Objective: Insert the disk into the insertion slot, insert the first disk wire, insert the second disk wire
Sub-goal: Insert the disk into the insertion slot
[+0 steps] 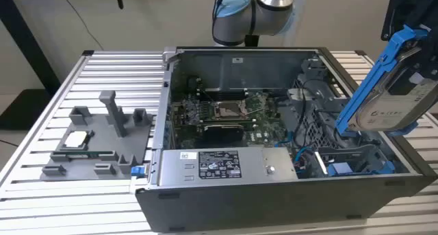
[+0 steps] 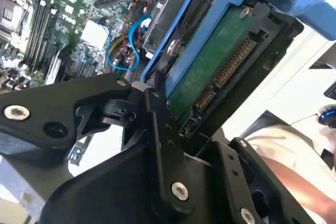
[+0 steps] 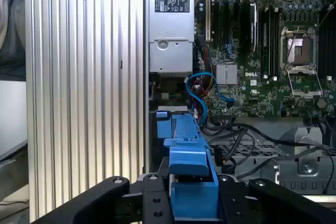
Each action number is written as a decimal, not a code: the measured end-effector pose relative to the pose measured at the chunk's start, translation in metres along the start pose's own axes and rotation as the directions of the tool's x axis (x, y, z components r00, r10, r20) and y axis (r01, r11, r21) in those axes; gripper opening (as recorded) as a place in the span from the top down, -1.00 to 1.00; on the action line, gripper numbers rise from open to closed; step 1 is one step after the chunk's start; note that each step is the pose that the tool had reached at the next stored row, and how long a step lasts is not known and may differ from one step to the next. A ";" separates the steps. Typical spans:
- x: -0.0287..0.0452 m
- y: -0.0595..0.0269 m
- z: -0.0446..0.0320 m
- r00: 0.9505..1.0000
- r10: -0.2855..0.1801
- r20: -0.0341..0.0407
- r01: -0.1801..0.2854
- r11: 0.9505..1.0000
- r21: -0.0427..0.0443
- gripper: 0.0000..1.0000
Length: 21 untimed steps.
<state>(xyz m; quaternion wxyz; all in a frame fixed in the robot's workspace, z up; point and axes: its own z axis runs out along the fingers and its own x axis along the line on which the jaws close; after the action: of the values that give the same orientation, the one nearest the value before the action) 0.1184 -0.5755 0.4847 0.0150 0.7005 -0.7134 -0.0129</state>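
Above the computer case [image 1: 274, 204], at its end toward the exterior view's right, our black jointed gripper [image 3: 191, 195] is clamped on the disk [image 1: 393, 104]. This flat silver-grey slab with a white label sits in a glossy blue plastic carrier and is held steeply tilted. Lower inside the case we see the insertion slot [image 1: 352, 155], a dark grey metal bay with blue rails, near the green motherboard [image 1: 226, 112].
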 end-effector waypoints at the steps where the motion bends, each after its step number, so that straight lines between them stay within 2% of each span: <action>1: 0.0000 0.0000 0.0000 1.000 0.000 0.000 0.000 1.000 0.000 0.35; 12: 0.0000 0.0000 0.0008 1.000 0.000 -0.001 0.000 1.000 0.000 0.35; 21: 0.0000 -0.0005 0.0130 1.000 0.000 -0.005 0.000 1.000 0.000 0.35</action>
<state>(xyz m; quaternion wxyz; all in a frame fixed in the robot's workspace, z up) 0.1184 -0.5755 0.4717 0.0168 0.7005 -0.7134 -0.0109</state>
